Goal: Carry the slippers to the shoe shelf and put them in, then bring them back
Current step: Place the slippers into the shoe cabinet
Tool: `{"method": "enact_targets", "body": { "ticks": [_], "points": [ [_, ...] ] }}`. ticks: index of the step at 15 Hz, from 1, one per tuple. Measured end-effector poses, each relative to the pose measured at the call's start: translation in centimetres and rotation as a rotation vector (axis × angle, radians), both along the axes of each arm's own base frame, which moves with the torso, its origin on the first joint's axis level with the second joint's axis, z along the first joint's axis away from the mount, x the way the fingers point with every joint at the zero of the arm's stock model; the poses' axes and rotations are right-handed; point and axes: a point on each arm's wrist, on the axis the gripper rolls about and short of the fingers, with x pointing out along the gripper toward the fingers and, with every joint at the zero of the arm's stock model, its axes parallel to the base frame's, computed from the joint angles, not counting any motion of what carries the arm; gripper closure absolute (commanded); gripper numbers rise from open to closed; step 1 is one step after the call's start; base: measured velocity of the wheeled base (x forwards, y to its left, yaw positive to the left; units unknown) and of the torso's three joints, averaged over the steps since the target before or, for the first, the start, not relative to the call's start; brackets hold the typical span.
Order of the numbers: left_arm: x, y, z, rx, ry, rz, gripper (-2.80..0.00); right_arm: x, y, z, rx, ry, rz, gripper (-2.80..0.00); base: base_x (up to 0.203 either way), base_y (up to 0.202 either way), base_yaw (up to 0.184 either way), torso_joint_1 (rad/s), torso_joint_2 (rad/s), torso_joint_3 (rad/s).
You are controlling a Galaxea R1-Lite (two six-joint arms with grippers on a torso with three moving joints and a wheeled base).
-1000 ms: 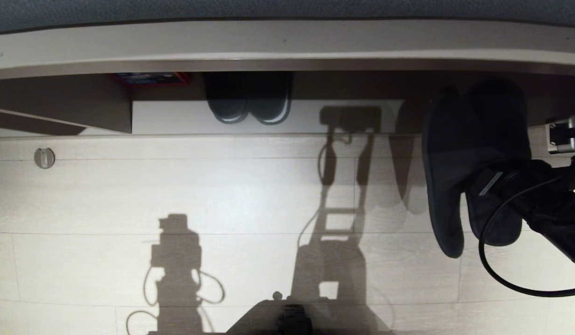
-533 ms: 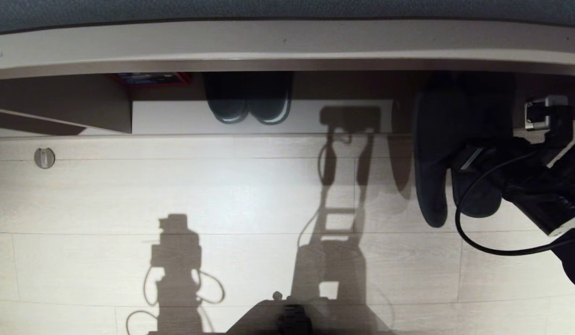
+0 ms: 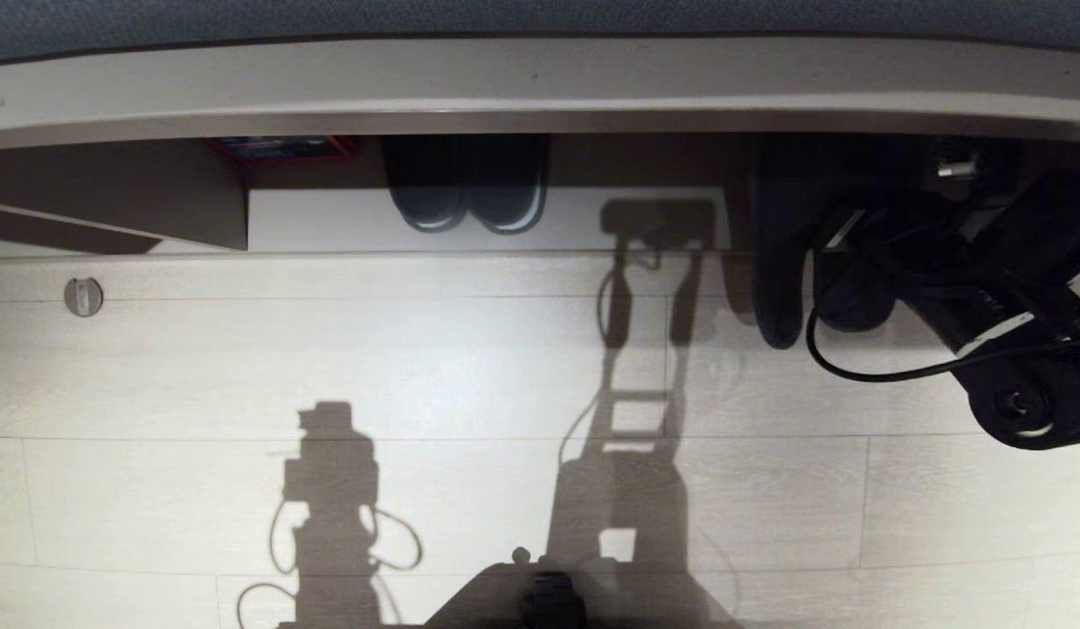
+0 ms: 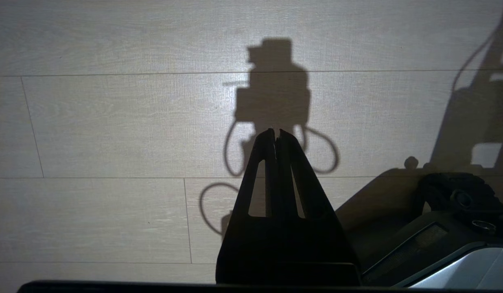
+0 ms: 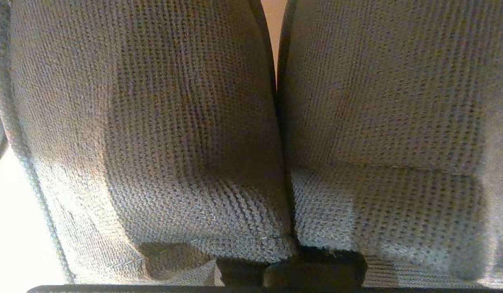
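Note:
The slippers [image 3: 778,262], a dark charcoal pair, hang side by side at the right. Their front ends reach under the top board of the shoe shelf [image 3: 540,87], and their heels stick out over the floor. My right gripper [image 3: 846,240] is shut on the slippers where their inner edges meet, mostly hidden among them. In the right wrist view the knit fabric of the slippers [image 5: 154,122] fills the frame, with my right gripper [image 5: 292,264] clamped at the seam between them. My left gripper [image 4: 277,132] is shut and holds nothing, parked above the floor.
A dark closed-toe pair with pale toe rims [image 3: 466,196] stands on the shelf's pale bottom board [image 3: 330,223]. A red and blue box [image 3: 282,147] lies at the back, left of it. A divider [image 3: 199,196] bounds the left. A round floor disc [image 3: 83,296] and my arm's cable [image 3: 855,371] show.
My right arm has pushed forward, carrying the slippers from over the floor towards the shelf; their front ends now lie under its top board. The left arm has not moved.

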Motion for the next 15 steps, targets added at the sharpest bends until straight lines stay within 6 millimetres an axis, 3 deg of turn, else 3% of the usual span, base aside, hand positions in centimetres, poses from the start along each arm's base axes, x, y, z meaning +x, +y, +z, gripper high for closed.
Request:
{"method": "enact_targets", "body": {
  "ticks": [8, 15],
  "points": [
    [0.0, 0.0, 0.0, 0.0, 0.0, 0.0, 0.0, 4.8, 0.5, 1.0, 0.006, -0.069, 0.01, 0.0, 0.0, 0.0, 0.0, 0.0, 0.0, 0.0],
    [0.0, 0.0, 0.0, 0.0, 0.0, 0.0, 0.0, 7.0, 0.8, 2.8, 0.016, -0.149, 0.015, 0.0, 0.0, 0.0, 0.0, 0.0, 0.0, 0.0]
  ]
}}
